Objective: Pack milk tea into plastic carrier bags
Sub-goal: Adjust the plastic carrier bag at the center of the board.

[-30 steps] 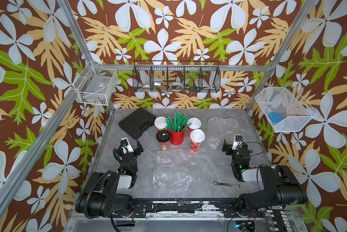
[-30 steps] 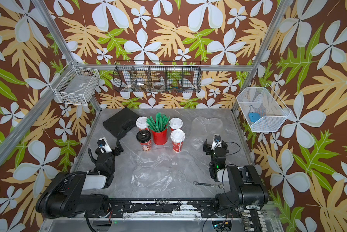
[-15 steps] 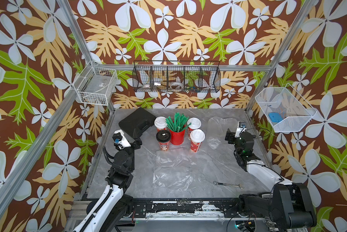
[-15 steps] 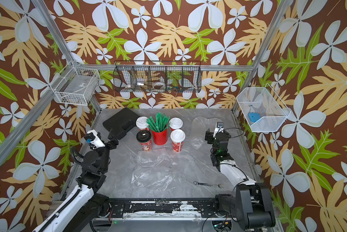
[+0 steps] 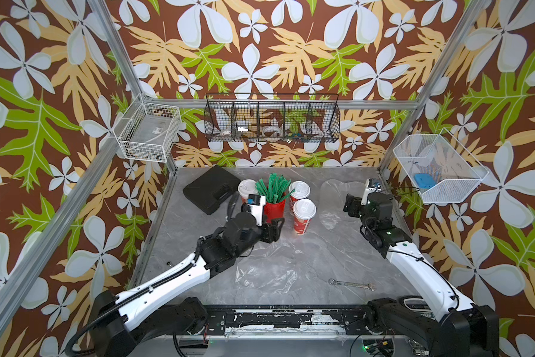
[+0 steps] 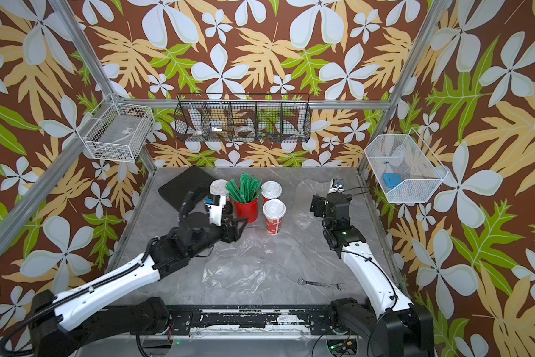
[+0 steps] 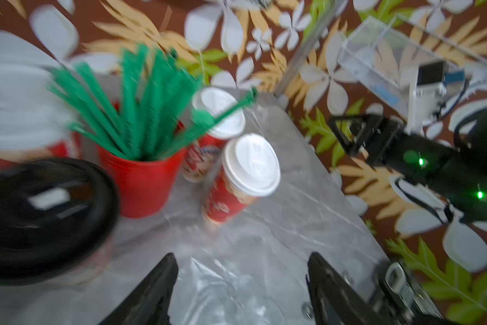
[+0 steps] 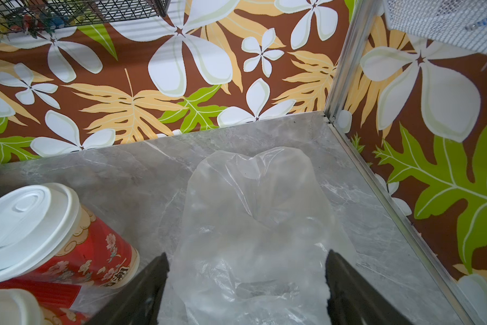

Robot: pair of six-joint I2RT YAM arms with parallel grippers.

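clear plastic lies unfilled in both top views: the near carrier bag (image 5: 266, 275) sits crumpled on the grey tabletop (image 5: 321, 247), the far carrier bag (image 5: 337, 193) lies flat by the back right corner, and the white-lidded cups (image 5: 304, 216) stand around the red straw pot (image 5: 274, 208). the left wrist view shows the left gripper (image 7: 239, 281) spread wide and empty over the near carrier bag, with the black-lidded cup (image 7: 45, 213) just beside it. the right wrist view shows the right gripper (image 8: 245, 281) wide and empty above the far carrier bag. by the look of it nothing is packed yet, and all four cups are left.
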